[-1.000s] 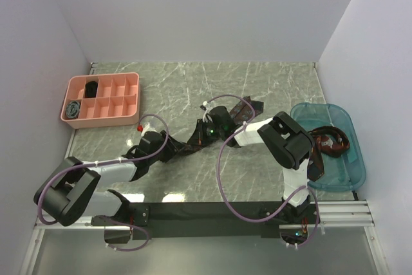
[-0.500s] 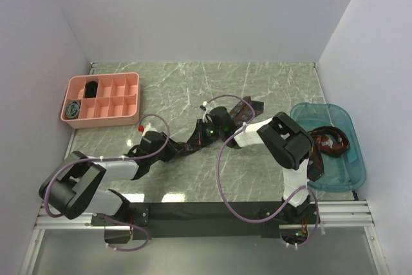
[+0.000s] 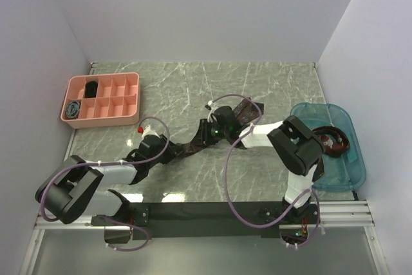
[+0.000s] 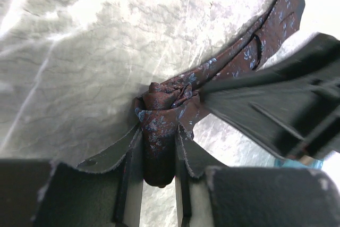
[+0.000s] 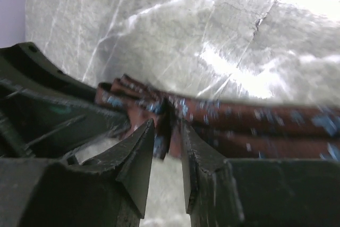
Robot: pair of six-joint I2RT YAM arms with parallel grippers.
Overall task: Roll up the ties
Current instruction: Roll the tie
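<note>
The right claw [image 5: 169, 131] has just loosened, jaws slightly parted around the maroon tie [image 3: 187, 149] mid-frame on the surface [image 3: 257, 88]. The left claw [image 4: 159, 147] has pinched its coiled end, so rolling can likely continue.

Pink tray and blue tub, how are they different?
The pink tray is split into many little boxes; the blue tub is one big open space. The pink tray is solid coloured, the blue tub see-through. The pink tray holds a rolled black tie and a rolled grey-blue tie; the blue tub holds a loose, unrolled tie. Both sit on the marble table and hold ties.
</note>
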